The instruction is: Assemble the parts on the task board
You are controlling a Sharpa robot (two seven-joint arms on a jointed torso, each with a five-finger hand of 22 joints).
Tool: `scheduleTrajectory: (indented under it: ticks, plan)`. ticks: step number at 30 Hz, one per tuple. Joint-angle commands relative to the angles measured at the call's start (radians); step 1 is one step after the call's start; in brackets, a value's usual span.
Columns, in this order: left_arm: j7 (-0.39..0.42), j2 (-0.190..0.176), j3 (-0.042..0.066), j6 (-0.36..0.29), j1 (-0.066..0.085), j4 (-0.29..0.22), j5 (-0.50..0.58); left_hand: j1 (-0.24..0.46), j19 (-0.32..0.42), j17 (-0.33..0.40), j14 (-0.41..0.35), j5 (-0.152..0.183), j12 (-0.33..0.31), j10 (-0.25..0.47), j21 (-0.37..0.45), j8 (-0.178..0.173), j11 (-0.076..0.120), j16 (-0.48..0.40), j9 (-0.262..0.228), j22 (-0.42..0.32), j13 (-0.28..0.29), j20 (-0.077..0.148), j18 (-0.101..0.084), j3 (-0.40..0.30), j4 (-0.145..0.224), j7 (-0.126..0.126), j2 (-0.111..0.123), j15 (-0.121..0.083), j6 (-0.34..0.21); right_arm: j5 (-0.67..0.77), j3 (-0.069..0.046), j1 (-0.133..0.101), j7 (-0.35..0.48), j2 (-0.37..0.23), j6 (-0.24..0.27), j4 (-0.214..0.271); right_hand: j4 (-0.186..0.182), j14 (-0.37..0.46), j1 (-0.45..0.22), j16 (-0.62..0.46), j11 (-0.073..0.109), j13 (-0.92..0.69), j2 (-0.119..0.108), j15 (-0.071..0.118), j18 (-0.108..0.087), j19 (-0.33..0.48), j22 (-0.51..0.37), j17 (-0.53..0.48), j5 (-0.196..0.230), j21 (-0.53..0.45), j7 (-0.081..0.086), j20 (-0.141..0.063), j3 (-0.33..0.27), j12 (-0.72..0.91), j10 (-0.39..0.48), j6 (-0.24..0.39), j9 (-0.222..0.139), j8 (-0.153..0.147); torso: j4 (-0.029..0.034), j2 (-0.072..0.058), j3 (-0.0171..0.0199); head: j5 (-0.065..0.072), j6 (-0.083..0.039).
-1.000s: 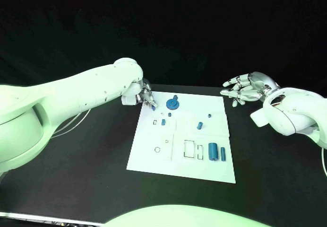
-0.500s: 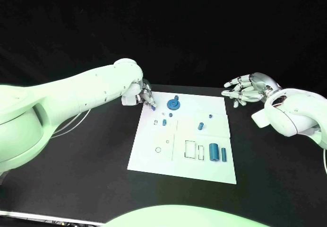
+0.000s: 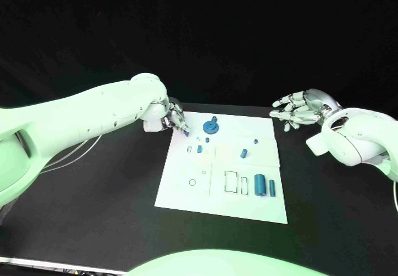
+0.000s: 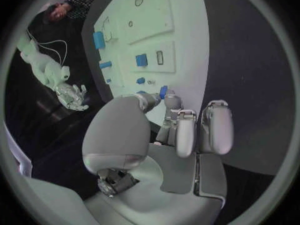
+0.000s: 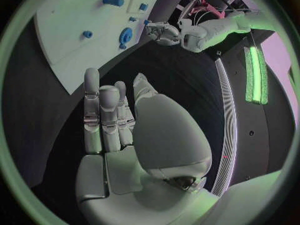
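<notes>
**Left hand pinching a part at the board's far-left corner**

Left hand is holding a small blue part between its fingertips, hovering at the far-left corner of the task board. Right hand is hanging off the board's far-right corner, fingers spread, holding nothing. Blue round part is sitting near the left hand; cylinders are lying toward the near-right.

Pale green light falls over the whole scene; the white arms take the tint most strongly. The room behind is black, and the worktop is dark and matt, without glare. The white board is evenly lit and bright, with hardly any shadow beneath its small pieces. Both wrist views are fisheye circles in dark frames: straight edges bow, and detail smears toward the rim. A bright green light strip glows beside a magenta patch.
</notes>
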State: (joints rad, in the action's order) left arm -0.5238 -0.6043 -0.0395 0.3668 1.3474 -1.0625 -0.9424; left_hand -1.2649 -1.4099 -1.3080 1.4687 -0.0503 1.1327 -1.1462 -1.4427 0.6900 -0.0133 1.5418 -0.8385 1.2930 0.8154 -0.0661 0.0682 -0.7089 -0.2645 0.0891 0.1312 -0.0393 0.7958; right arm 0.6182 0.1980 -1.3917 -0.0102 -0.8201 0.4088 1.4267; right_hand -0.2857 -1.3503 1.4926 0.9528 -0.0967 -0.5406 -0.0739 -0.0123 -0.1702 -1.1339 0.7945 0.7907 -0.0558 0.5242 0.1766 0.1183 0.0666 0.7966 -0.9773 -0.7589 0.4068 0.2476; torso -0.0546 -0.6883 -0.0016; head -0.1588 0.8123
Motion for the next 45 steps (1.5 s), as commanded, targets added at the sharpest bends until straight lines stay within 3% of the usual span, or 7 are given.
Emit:
scheduleTrajectory:
  ticks: [1,8,13,27,36,45]
  plan:
    - [0.027,-0.022,0.002,-0.048,0.000,-0.048,0.034,0.014,-0.010,-0.234,0.090,-0.007,0.006,-0.009,-0.006,0.007,0.000,0.005,-0.001,0.003,0.003,0.001,-0.010,-0.163,0.156,-0.001,-0.001,-0.007,0.005,-0.003,0.001,0.003,0.012,0.000,-0.004,0.000,0.001,0.004,0.006,-0.004,0.005,0.001,0.003,0.000,-0.012,-0.008,-0.001,-0.003,0.002,-0.005,0.003,-0.002,-0.004,-0.003,0.001,0.003,-0.002,0.004,-0.0002,-0.001,0.0006,0.001,-0.001]
    - [0.088,-0.085,0.003,-0.105,-0.007,-0.171,-0.103,0.025,-0.010,-0.238,0.092,-0.007,0.011,-0.021,-0.005,0.010,0.003,0.008,-0.004,0.003,0.012,0.003,-0.009,-0.181,0.168,-0.003,0.009,-0.010,0.011,-0.007,0.001,0.006,0.016,-0.004,0.004,0.000,0.001,0.006,0.005,-0.011,0.005,0.002,0.003,0.000,-0.012,-0.008,-0.002,-0.010,0.002,-0.006,0.003,-0.002,-0.004,-0.004,0.001,0.003,-0.002,0.005,-0.0013,-0.003,-0.0010,0.001,-0.002]
    - [0.103,-0.103,0.003,-0.105,-0.014,-0.207,-0.147,0.028,-0.010,-0.239,0.093,-0.007,0.012,-0.025,-0.005,0.010,0.004,0.009,-0.004,0.002,0.014,0.004,-0.009,-0.186,0.170,-0.004,0.012,-0.011,0.014,-0.008,0.002,0.007,0.017,-0.005,0.005,0.000,0.001,0.009,0.005,-0.020,0.005,0.004,0.003,0.000,-0.012,-0.008,-0.003,-0.020,0.002,-0.008,0.003,-0.002,-0.004,-0.004,0.001,0.003,-0.002,0.005,0.0001,-0.002,0.0001,-0.002,-0.002]
    - [0.104,-0.110,0.001,-0.056,-0.030,-0.230,-0.184,0.035,-0.011,-0.241,0.094,-0.009,0.017,-0.035,-0.005,0.010,0.006,0.011,-0.005,0.003,0.023,0.005,-0.009,-0.200,0.176,-0.007,0.019,-0.013,0.020,-0.009,0.002,0.009,0.018,-0.006,0.004,0.002,0.001,0.012,0.005,-0.028,0.004,0.005,0.003,0.000,-0.012,-0.008,-0.005,-0.026,0.002,-0.010,0.003,-0.002,-0.004,-0.005,0.002,0.003,-0.002,0.006,-0.0024,-0.004,-0.0003,-0.007,0.007]
    - [0.100,-0.108,0.000,0.020,-0.038,-0.234,-0.174,0.037,-0.012,-0.243,0.095,-0.010,0.021,-0.040,-0.006,0.010,0.007,0.013,-0.006,0.006,0.029,0.006,-0.010,-0.204,0.179,-0.008,0.023,-0.013,0.023,-0.010,0.002,0.009,0.018,-0.009,0.003,0.003,0.001,0.012,0.005,-0.028,0.004,0.005,0.003,0.000,-0.012,-0.008,-0.005,-0.026,0.002,-0.010,0.003,-0.002,-0.004,-0.005,0.002,0.003,-0.002,0.006,-0.0020,-0.004,-0.0009,-0.002,0.015]
    - [0.082,-0.111,-0.001,0.015,-0.040,-0.238,-0.158,0.039,-0.013,-0.244,0.095,-0.010,0.023,-0.044,-0.007,0.010,0.007,0.013,-0.006,0.008,0.034,0.006,-0.010,-0.207,0.181,-0.008,0.024,-0.013,0.024,-0.010,0.002,0.009,0.018,-0.012,0.001,0.003,0.001,0.013,0.005,-0.031,0.004,0.007,0.003,0.000,-0.012,-0.008,-0.007,-0.027,0.002,-0.013,0.003,-0.001,-0.004,-0.006,0.002,0.004,-0.002,0.006,-0.0015,-0.002,-0.0009,-0.004,0.017]
